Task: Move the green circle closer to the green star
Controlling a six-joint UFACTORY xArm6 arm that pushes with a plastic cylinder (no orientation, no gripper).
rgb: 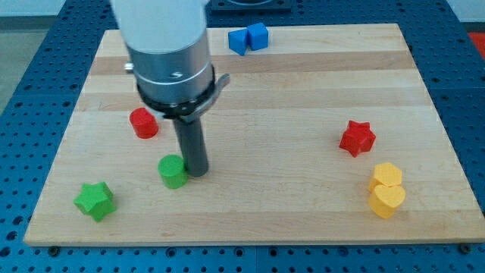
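The green circle [173, 171] sits low on the bench [303, 205], toward the view's left, and the green star [95, 200] lies a little further left and lower, near the bottom-left corner. The 2 are near but clearly apart, with bare wood between them.

There are no fingers on this arm, so nothing is clenched or released; it ends in a dark rod, and my tip [197, 174] stands right against the circle's right side, touching it or as good as touching. That is the useful side: the star lies away to the left and down, so a push from here sends the circle roughly the right way.

The circle looks like a small, stiff, light block, probably plastic or painted wood, and I would expect it to slide easily on the smooth bench. It cannot be gripped, only shoved. Being round, it may roll off the rod if the contact is off-centre, so the tip ought to meet it on the upper-right, opposite the star, and push slowly through its middle.

A red block [143, 122] sits above the circle, clear of that path. The red star [357, 138], 2 yellow blocks [387, 189] and 2 blue blocks [248, 38] are well apart from all this.
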